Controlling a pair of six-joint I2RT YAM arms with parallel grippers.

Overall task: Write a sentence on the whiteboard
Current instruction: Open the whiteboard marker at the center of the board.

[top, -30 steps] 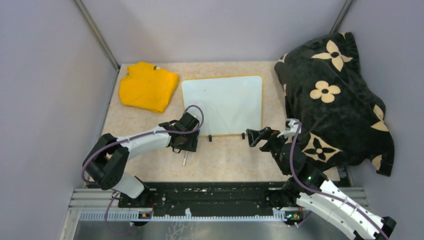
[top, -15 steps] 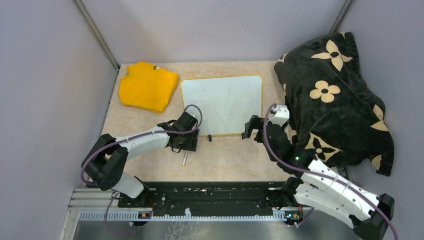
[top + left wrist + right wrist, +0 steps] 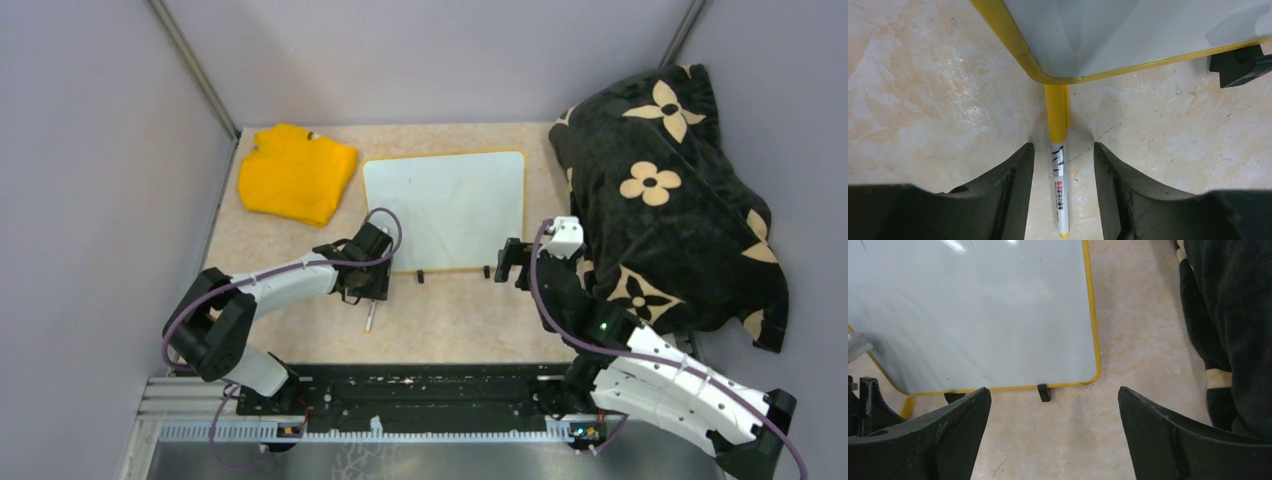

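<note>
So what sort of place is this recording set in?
Probably a robot lab test cell: plain lilac-grey partition walls box in a beige marble-patterned tabletop, and two white-and-black robot arms are bolted to a black metal rail at its near edge.

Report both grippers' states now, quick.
Left gripper: open, jaws straddling the marker, not gripping it.
Right gripper: wide open, empty, near the whiteboard.

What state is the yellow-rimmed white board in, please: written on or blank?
Blank: the yellow-rimmed rectangular whiteboard shows no lettering in either the overhead or right wrist view.
</note>
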